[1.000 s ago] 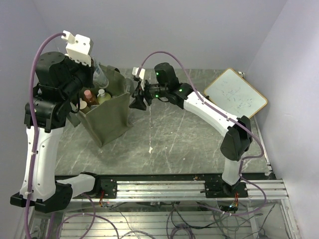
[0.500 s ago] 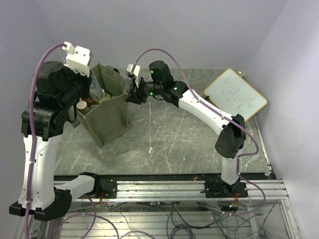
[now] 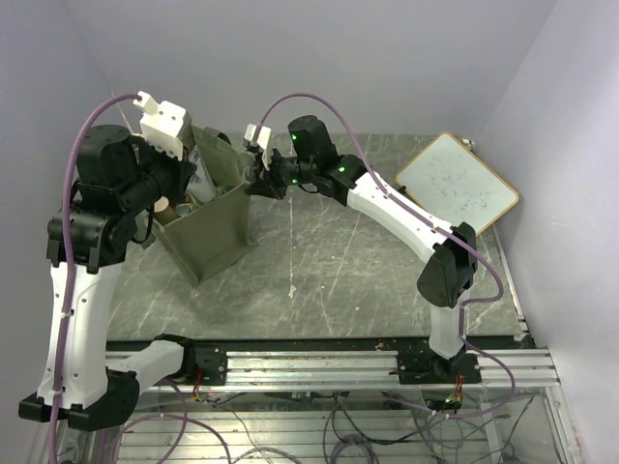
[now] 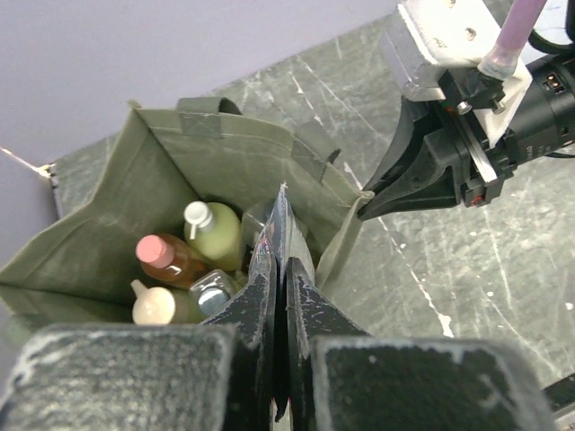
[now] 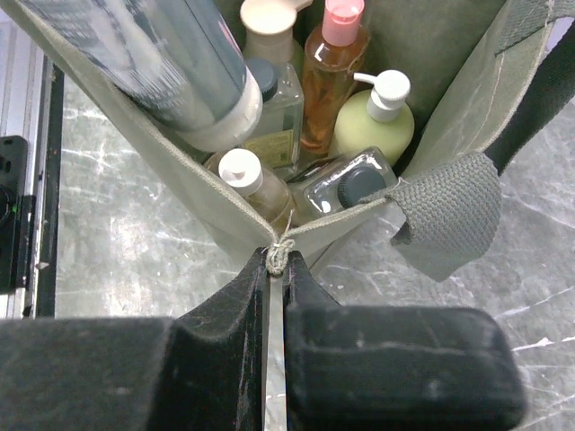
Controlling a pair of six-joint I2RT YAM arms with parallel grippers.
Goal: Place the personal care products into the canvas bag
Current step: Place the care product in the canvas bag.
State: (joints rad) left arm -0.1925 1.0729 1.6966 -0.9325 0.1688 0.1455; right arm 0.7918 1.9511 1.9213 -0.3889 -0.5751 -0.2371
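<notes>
Over olive canvas bag (image 4: pixel 99 224), left end effector (image 4: pixel 280 269) tight on grey tube (image 5: pixel 162 63), right one (image 5: pixel 277 267) on bag corner.

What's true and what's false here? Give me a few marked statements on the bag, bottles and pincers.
1. The right pincer clamps the canvas bag at a rim corner. True.
2. The left pincer is open and empty. False: it is shut on the grey tube at the bag's mouth.
3. The orange bottle stands inside the bag. True.
4. The whiteboard is inside the bag. False: it lies on the table, far right.
</notes>
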